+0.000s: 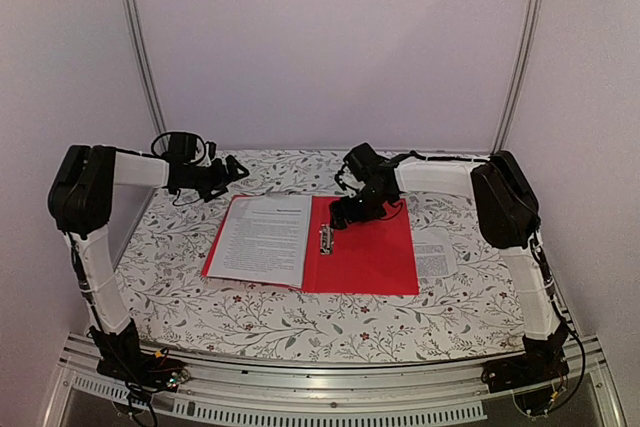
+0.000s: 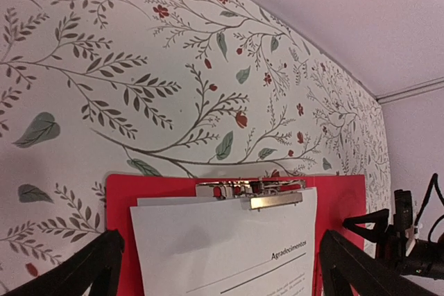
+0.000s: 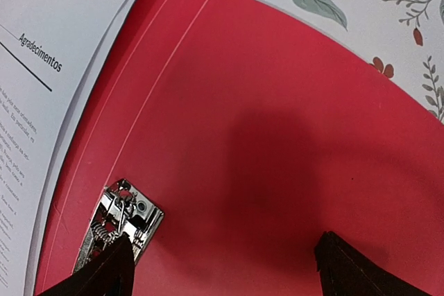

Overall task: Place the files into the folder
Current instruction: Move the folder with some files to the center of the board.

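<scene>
The red folder lies open in the middle of the table. White printed files cover its left half. A metal clip sits at the spine. In the left wrist view the clip's bar lies over the edge of the files on the folder. My right gripper hangs open over the bare red half, one finger right by the clip; the files are to its left. My left gripper is open behind the folder's far left corner, holding nothing.
Another printed sheet lies on the floral tablecloth just right of the folder, partly tucked under it. Pale walls and metal frame posts close in the back and sides. My right gripper shows at the left wrist view's right edge.
</scene>
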### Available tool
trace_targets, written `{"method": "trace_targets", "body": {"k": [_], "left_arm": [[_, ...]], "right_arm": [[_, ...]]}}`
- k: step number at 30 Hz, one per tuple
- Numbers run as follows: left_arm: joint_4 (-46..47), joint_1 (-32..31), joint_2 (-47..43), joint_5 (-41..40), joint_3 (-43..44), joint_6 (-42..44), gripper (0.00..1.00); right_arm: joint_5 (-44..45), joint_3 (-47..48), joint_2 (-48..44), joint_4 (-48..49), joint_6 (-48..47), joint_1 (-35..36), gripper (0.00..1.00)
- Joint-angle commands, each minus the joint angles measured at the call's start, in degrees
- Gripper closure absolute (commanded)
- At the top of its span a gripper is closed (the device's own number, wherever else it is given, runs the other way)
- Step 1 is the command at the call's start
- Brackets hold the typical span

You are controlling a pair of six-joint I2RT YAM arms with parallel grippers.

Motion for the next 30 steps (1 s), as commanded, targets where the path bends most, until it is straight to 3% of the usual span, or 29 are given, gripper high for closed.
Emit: {"method": "trace_targets", "body": {"k": [1, 14, 23, 30], "left_arm": [[0.5, -1.2, -2.9, -0.2, -1.4, 0.2, 0.0], [-6.1, -1.8, -8.4, -2.4, -2.4, 2.3, 0.0], [-11.3, -2.2, -12.1, -5.1, -10.3, 1.8, 0.01], [-7.5, -2.4, -16.1, -3.5, -18.5, 0.2, 0.01]], "right_arm": [[0.9, -6.0, -2.5, 0.0, -0.7, -0.3, 0.09], [4.6, -18.7, -9.4, -0.3, -9.1, -0.3, 0.16], [3.7, -19.0, -11.6, -1.4, -10.7, -0.3, 0.16], [1.5, -16.7, -13.6, -1.3, -10.4, -0.2, 0.14]]}}
